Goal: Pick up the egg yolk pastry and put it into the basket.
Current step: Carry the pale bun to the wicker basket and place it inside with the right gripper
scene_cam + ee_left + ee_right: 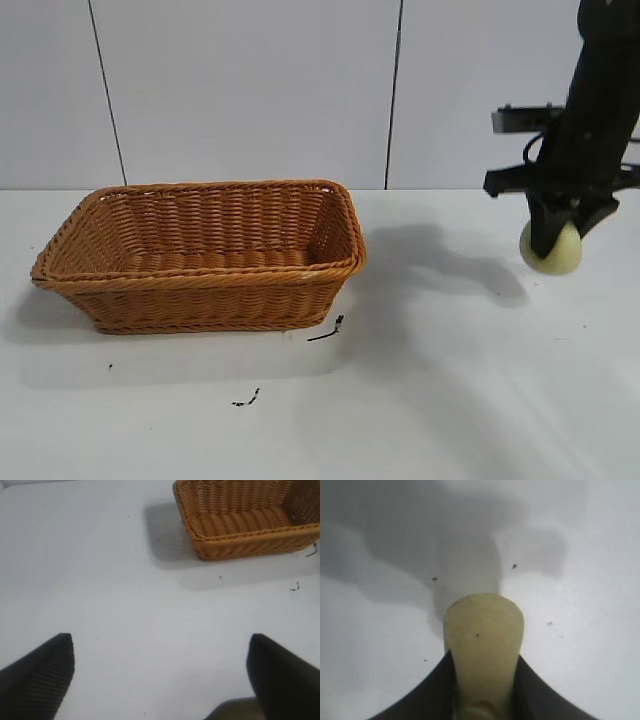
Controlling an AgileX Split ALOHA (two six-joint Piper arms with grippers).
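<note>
The pale yellow egg yolk pastry (553, 250) is pinched between the fingers of my right gripper (556, 238) at the table's right side, squeezed narrow between the black pads (436, 690) in the right wrist view, where the pastry (484, 640) fills the gap. It looks lifted just off the white table. The orange-brown wicker basket (200, 290) stands at the left of the table, well apart from the pastry, with nothing visible inside. My left gripper (160, 680) hovers open over bare table, with the basket (240, 537) far ahead of it.
Small black scraps (327, 332) lie on the white table just in front of the basket's right corner, with another scrap (248, 399) nearer the front. A grey panelled wall stands behind the table.
</note>
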